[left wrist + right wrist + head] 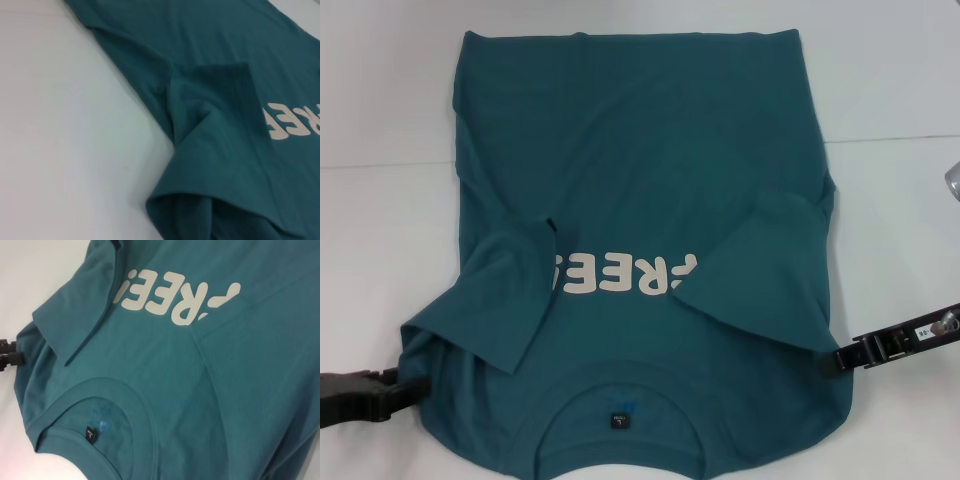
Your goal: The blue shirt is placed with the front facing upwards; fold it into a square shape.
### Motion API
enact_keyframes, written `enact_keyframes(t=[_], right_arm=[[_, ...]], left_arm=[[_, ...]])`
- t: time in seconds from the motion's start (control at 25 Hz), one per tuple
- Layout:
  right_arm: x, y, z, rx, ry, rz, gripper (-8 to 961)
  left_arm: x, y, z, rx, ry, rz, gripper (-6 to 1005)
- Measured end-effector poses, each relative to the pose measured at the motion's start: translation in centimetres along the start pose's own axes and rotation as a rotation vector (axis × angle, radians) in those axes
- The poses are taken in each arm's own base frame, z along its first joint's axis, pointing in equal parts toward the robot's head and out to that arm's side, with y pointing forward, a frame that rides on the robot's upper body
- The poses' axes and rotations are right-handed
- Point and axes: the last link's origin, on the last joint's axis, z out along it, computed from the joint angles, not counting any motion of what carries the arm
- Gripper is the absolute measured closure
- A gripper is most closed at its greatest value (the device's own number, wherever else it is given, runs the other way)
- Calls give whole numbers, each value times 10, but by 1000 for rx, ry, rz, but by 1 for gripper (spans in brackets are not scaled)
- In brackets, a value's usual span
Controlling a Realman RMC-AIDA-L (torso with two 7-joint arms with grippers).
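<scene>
Teal cotton blue shirt (640,170), soft, light, limp; left gripper (395,392) and right gripper (840,358) at shoulder edges, finger state unclear; best pinched at hems

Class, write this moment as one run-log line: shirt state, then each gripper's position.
blue shirt: front up, both sleeves folded inward | left gripper: at left shoulder edge | right gripper: at right shoulder edge

The left gripper (395,392) is a matte black, blocky plastic body with squared, stepped edges, while the right gripper (840,358) is a slim black bar of ribbed segments carrying a small white printed label and ending in a rounded silver-grey metal fitting.
</scene>
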Motion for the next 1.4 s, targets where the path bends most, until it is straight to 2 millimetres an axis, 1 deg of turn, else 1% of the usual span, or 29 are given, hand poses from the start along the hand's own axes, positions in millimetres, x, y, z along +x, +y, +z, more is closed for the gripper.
enact_keyframes(t=[0.36, 0.52, 0.56, 0.68, 0.8, 1.04, 1.4], right_arm=[[4, -3, -4, -7, -11, 16, 883], [7, -5, -5, -7, -17, 25, 880], [8, -5, -6, -6, -20, 26, 879], [10, -7, -10, -11, -33, 31, 877], [12, -9, -15, -26, -50, 41, 875], [20, -15, -26, -42, -94, 76, 870], [32, -25, -40, -47, -131, 133, 863]], left_arm=[[7, 1, 4, 14, 5, 3, 609], [7, 4, 5, 5, -3, -5, 767], [7, 4, 5, 3, -3, -9, 806], [6, 5, 2, -4, -5, -23, 881], [7, 5, -6, -8, -2, -41, 956], [3, 3, -23, 12, 2, -43, 950], [2, 5, -41, 18, -7, -27, 950]])
